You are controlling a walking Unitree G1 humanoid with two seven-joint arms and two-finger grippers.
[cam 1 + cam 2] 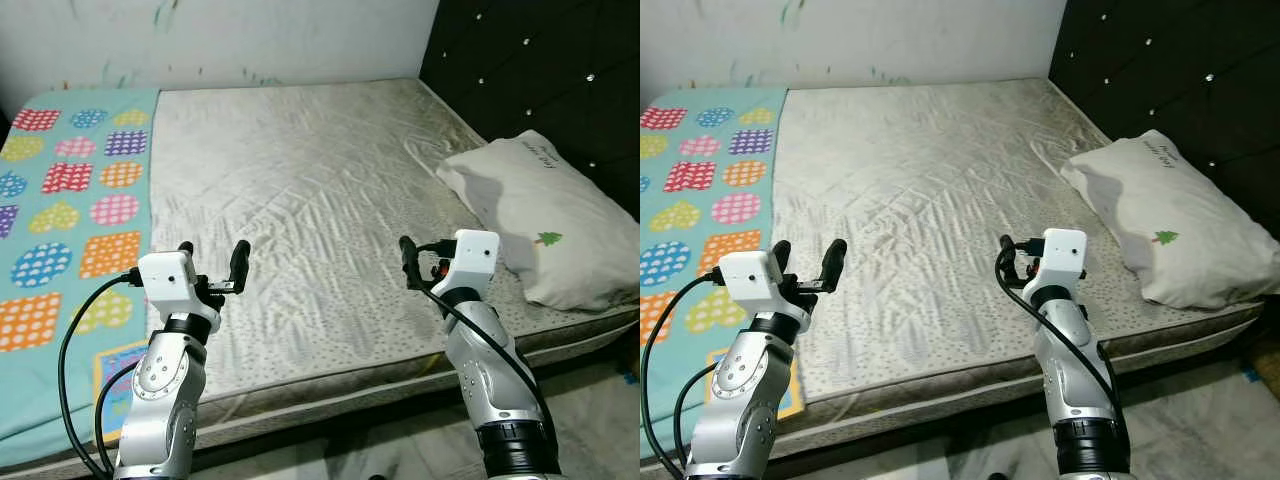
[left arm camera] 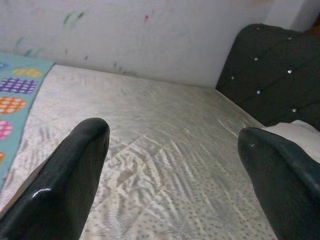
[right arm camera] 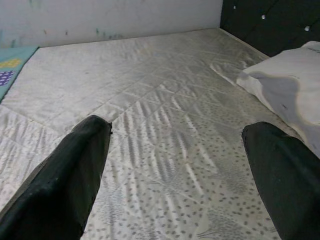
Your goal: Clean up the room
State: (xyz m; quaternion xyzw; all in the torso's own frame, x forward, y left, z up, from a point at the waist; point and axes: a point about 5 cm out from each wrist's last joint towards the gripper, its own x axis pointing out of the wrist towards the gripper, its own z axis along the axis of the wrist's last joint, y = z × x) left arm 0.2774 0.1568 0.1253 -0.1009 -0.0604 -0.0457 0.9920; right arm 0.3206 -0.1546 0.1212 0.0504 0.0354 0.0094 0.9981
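A wide bed with a pale quilted mattress [image 1: 300, 170] lies in front of me. A white pillow [image 1: 545, 215] with a small green tree print rests at its right end, against the headboard. A teal blanket [image 1: 70, 200] with coloured patches covers the left part of the bed. My left gripper [image 1: 213, 262] hovers open over the near edge of the mattress, beside the blanket's border, holding nothing. My right gripper [image 1: 428, 265] is open and empty too, a little left of the pillow [image 3: 290, 85] and well above the mattress edge.
A black tufted headboard [image 1: 540, 70] rises at the right, and a white wall [image 1: 200, 40] with faint marks runs behind the bed. Grey floor [image 1: 400, 445] shows below the mattress edge, between my arms. Black cables loop beside my left arm [image 1: 75, 350].
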